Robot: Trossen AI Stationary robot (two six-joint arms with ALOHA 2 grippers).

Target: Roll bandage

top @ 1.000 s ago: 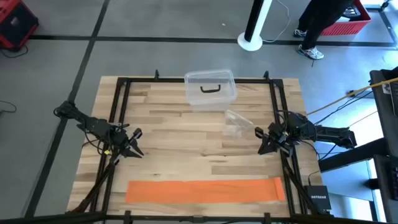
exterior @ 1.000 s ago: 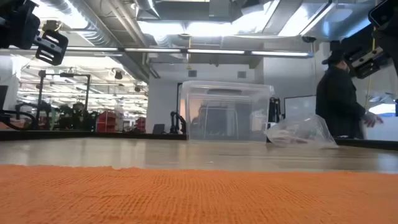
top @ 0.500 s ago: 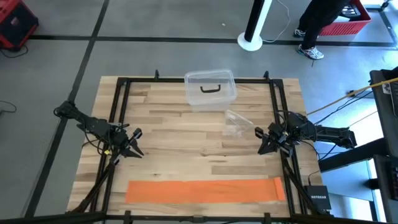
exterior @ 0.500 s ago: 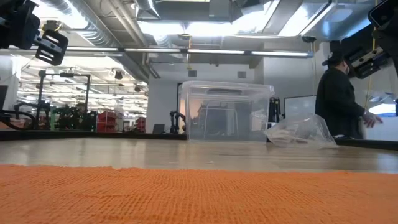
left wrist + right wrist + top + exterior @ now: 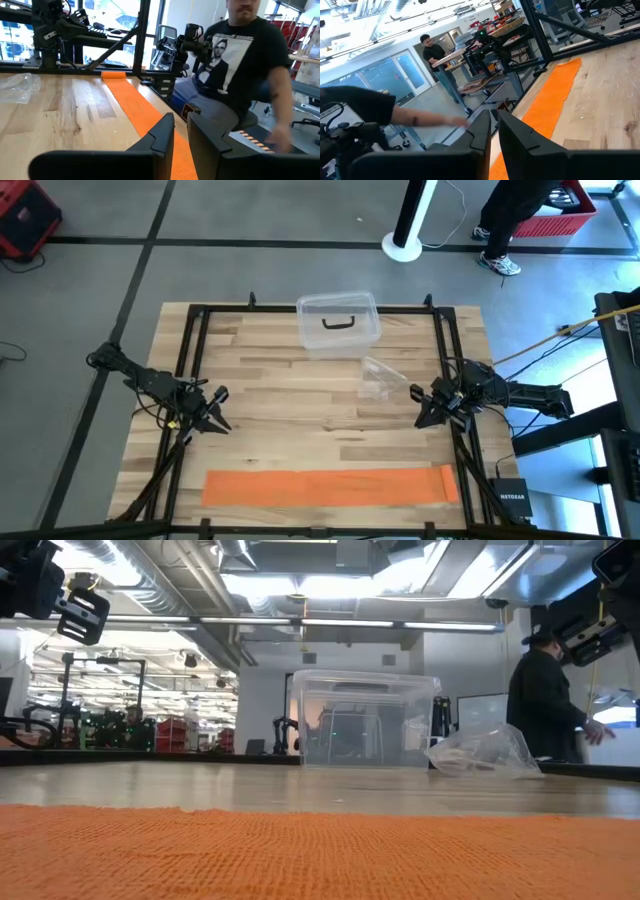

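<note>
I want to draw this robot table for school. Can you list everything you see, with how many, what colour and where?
bandage: one, bright orange, flat and unrolled along the table's near edge
plastic box: one, clear with black handle, far edge at the middle
plastic wrapper: one, clear, just in front of the box toward the right
table: one, light wood with black frame
person: one, black printed shirt, seated beyond the near edge
left pincer: one, dark, left side, empty, nearly shut
right pincer: one, dark, right side, empty, nearly shut

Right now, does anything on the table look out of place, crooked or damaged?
Nothing stands out. The bandage lies flat and straight along the table's near edge. The clear box stands upright at the far edge, with a crumpled clear wrapper beside it. Nothing looks spilled or damaged.
</note>
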